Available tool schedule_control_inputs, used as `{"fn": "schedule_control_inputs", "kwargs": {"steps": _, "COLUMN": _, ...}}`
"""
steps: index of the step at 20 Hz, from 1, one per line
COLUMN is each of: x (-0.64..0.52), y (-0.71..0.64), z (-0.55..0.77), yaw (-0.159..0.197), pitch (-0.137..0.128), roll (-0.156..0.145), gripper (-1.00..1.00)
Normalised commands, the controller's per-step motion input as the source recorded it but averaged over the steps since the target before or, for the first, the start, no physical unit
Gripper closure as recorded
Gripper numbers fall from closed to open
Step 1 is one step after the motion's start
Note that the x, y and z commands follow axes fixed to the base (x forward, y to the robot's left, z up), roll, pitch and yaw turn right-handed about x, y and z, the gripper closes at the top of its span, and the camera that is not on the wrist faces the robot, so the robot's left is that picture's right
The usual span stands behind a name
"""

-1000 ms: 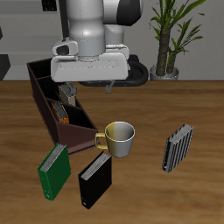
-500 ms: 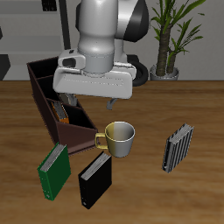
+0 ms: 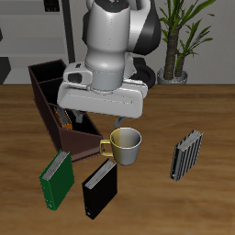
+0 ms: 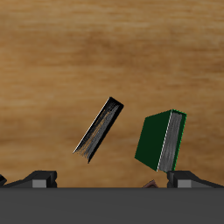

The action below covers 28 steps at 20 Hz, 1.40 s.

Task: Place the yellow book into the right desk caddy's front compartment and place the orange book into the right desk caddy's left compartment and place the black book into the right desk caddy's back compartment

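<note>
The right desk caddy [image 3: 46,92] stands on the desk [image 3: 197,101], its slanted low end toward the front edge. Book spines [image 3: 62,117] show in one compartment, too hidden by the arm to tell apart. In front of the caddy a green book [image 3: 57,177] stands upright, and just beside it the black book [image 3: 99,186], outside the caddy. The gripper [image 4: 112,182] hangs above these two, fingers [image 4: 39,178] spread wide, holding nothing. Next come a mug [image 3: 125,145] and a striped book [image 3: 185,156], well apart.
</note>
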Motion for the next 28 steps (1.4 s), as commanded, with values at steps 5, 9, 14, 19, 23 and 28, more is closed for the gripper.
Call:
{"fn": "schedule_control_inputs", "kwargs": {"steps": 5, "x": 0.28, "y": -0.09, "z": -0.13, "yaw": -0.043, "pitch": -0.025, "roll": 0.005, "gripper": -1.0}}
{"fn": "schedule_control_inputs", "kwargs": {"steps": 9, "x": 0.24, "y": -0.1, "z": -0.29, "yaw": -0.071, "pitch": 0.011, "roll": -0.019, "gripper": -1.0}}
{"fn": "schedule_control_inputs", "kwargs": {"steps": 14, "x": 0.12, "y": 0.06, "z": -0.39, "yaw": -0.064, "pitch": 0.014, "roll": 0.013, "gripper": -1.0}}
{"fn": "schedule_control_inputs", "kwargs": {"steps": 19, "x": -0.02, "y": 0.21, "z": -0.32, "yaw": -0.026, "pitch": 0.009, "roll": 0.045, "gripper": -1.0}}
{"fn": "schedule_control_inputs", "kwargs": {"steps": 23, "x": 0.09, "y": 0.07, "z": -0.3, "yaw": -0.036, "pitch": 0.008, "roll": 0.031, "gripper": -1.0}}
{"fn": "schedule_control_inputs", "kwargs": {"steps": 28, "x": 0.08, "y": -0.07, "z": -0.23, "yaw": -0.035, "pitch": 0.013, "roll": 0.001, "gripper": -1.0}}
